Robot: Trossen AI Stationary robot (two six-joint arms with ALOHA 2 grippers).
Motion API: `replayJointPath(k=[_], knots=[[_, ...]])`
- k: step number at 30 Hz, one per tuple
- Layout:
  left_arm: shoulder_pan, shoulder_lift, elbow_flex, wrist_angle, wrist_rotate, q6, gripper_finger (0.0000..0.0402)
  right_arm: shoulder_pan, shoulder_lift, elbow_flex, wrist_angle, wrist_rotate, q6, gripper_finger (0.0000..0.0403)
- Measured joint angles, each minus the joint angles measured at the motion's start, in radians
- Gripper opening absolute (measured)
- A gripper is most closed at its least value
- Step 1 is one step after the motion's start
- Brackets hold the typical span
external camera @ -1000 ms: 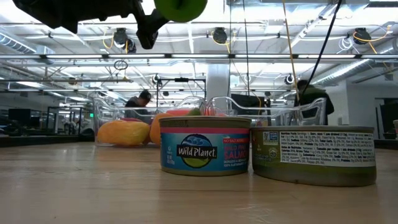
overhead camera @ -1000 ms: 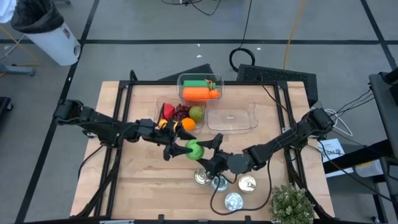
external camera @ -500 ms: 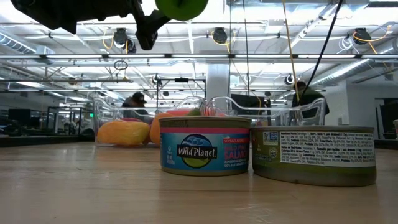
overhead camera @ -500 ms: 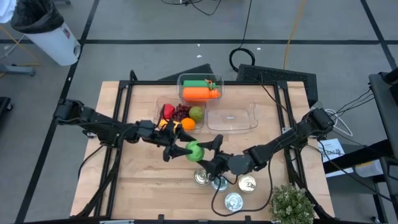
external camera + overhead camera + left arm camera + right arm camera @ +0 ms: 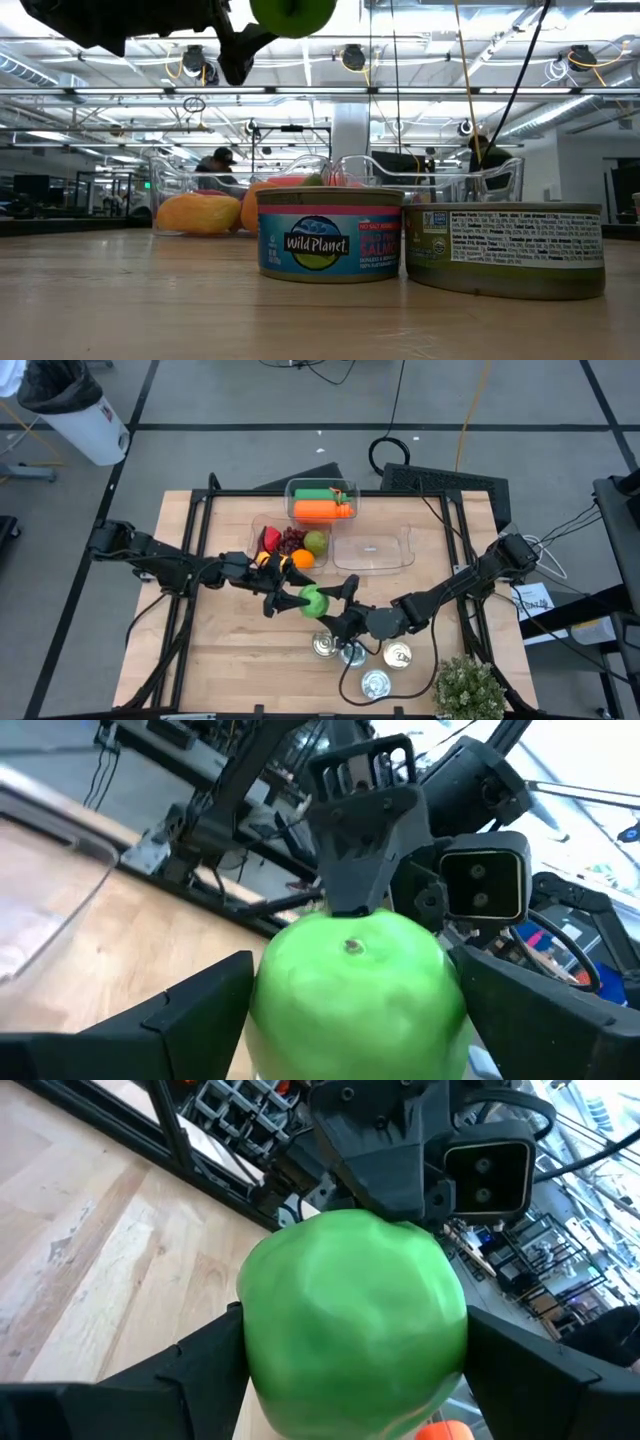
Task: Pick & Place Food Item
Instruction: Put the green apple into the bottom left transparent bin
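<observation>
One green apple (image 5: 313, 601) hangs above the table (image 5: 230, 660) centre, pinched from opposite sides by the left gripper (image 5: 291, 600) and the right gripper (image 5: 335, 603); both finger pairs press on it. Four tins (image 5: 362, 660) stand near the front edge; three clear containers (image 5: 375, 549) sit behind; one holds an orange bottle and a green one, one is empty, one holds mixed fruit.

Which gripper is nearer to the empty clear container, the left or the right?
Right. The right gripper sits just below the empty clear container; the left gripper meets it at the green apple, slightly farther away.
</observation>
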Motion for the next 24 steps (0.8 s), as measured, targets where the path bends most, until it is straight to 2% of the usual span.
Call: replayJointPath(k=[6,12,17,19,24], knots=[[-0.053,0.0,0.0,-0.028,-0.082,0.042,0.0396,0.0,0.0,0.0,-0.008,-0.007,-0.002,0.0306],[-0.066,0.0,0.0,-0.032,-0.118,0.041,0.0397,0.0,0.0,0.0,-0.007,-0.005,-0.002,0.0306],[-0.066,0.0,-0.001,-0.031,-0.23,0.017,0.0392,-0.008,0.0,0.0,-0.008,0.014,-0.002,0.0306],[-0.061,0.0,-0.002,0.003,-0.205,0.048,0.0393,-0.012,0.0,0.0,-0.002,0.018,-0.006,0.0306],[-0.067,0.003,-0.004,0.082,-0.056,0.131,0.0398,-0.012,0.0,0.004,0.046,-0.012,-0.037,0.0306]])
